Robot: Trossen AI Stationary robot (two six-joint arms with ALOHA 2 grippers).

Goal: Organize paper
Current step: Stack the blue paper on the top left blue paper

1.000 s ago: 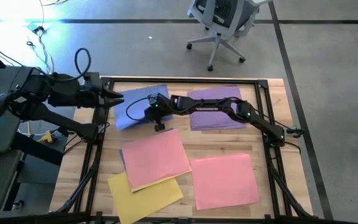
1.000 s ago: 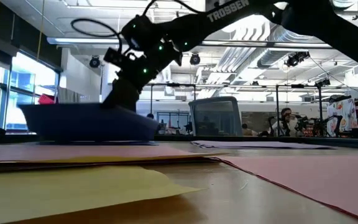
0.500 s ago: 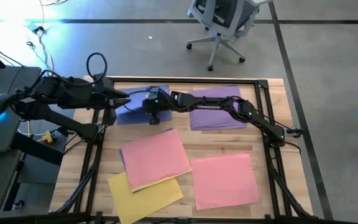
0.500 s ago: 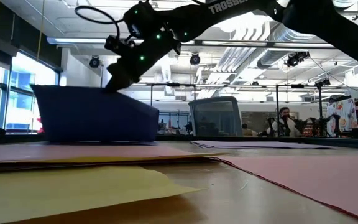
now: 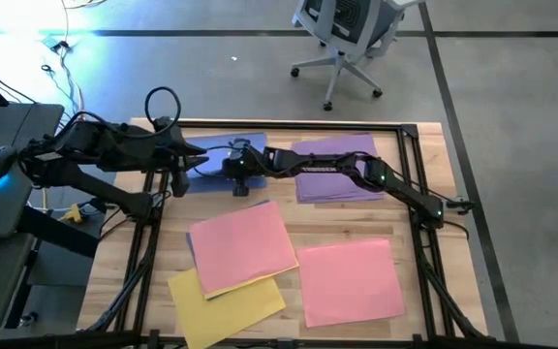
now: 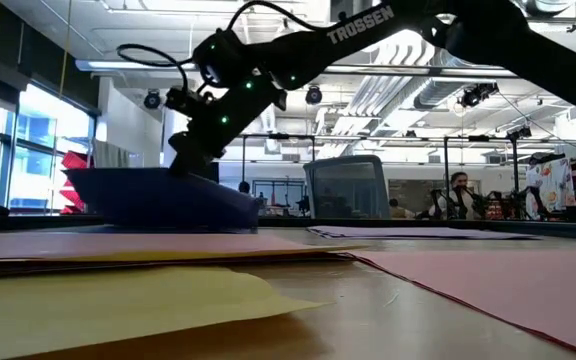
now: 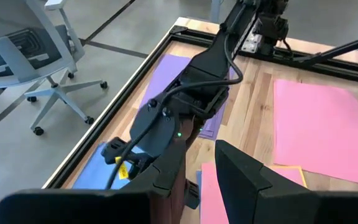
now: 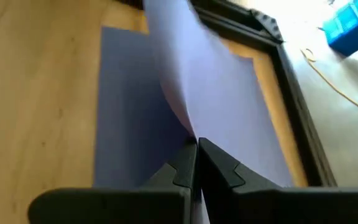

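A periwinkle blue paper (image 5: 223,153) lies at the table's far left. My right gripper (image 5: 232,167) reaches across from the right and is shut on one blue sheet (image 8: 191,81), which curls up over a second blue sheet lying flat (image 8: 120,130). In the low view the held sheet (image 6: 158,198) stands like a shallow trough. My left gripper (image 5: 200,160) hovers open just left of it, with nothing between its fingers (image 7: 247,177). Purple sheets (image 5: 337,167) lie far right. Two pink sheets (image 5: 242,244) (image 5: 352,281) and a yellow sheet (image 5: 229,296) lie near. My right gripper pinches the lifted edge of the blue sheet (image 8: 190,132) between its two fingers. The fingers come from the table's right, slanting down. That edge is raised off the table (image 6: 196,172), and the sheet curves away from it down to the paper below.
A black frame (image 5: 289,124) runs around the wooden table top. An office chair (image 5: 342,39) stands on the floor beyond the far edge. Bare wood shows between the pink sheets and the purple stack (image 5: 289,208).
My left gripper has moved toward the table's right, up to the blue paper. My right gripper raised the held edge high, then lowered it. The blue sheet, skewed before, now lies squarer along the far edge.
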